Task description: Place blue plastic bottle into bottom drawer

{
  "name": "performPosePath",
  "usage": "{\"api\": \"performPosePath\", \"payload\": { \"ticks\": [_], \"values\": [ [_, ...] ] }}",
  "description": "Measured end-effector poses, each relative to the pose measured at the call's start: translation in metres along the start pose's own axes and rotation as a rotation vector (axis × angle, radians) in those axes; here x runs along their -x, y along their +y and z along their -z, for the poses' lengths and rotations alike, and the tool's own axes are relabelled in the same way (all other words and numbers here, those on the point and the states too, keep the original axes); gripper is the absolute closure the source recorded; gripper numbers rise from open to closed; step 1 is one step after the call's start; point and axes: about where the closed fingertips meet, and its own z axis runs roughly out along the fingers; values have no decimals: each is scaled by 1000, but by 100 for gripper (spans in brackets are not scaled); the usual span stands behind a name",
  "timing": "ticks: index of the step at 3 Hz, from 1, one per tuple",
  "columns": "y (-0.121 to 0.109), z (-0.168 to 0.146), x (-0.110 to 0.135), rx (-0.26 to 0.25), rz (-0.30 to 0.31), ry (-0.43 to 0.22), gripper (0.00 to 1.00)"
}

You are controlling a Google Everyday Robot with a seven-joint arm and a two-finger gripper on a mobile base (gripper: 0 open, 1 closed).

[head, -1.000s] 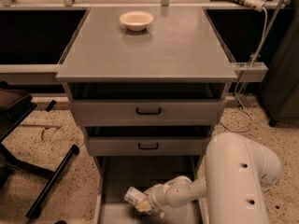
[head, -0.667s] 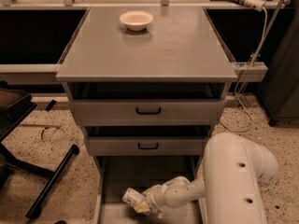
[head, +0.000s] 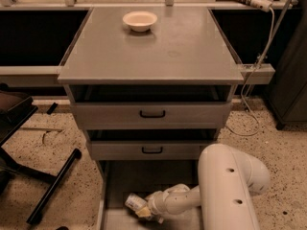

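Observation:
The bottom drawer (head: 144,178) is pulled out under the cabinet, and its grey floor shows. My white arm reaches into it from the lower right. My gripper (head: 143,209) is low inside the drawer, left of centre. It is shut on the blue plastic bottle (head: 135,202), which lies tilted with its cap end pointing up and left, at or just above the drawer floor. I cannot tell whether the bottle touches the floor.
The two shallower drawers (head: 152,113) with black handles are slightly open above. A cream bowl (head: 139,20) sits on the cabinet top (head: 158,51). A black chair base (head: 53,186) stands on the speckled floor at the left. A white cable (head: 252,104) hangs at the right.
The gripper and the bottle have shifted slightly to the left inside the bottom drawer. Nothing else has moved.

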Motion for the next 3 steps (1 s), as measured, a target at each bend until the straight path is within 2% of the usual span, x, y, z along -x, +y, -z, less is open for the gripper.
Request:
{"api": "performPosePath", "payload": {
  "ticks": [1, 2, 3],
  "values": [
    [-9, -26, -12, -11, -22, 6, 100],
    [-11, -29, -13, -13, -26, 5, 83],
    [-10, -29, -13, -13, -26, 5, 61]
  ]
}}
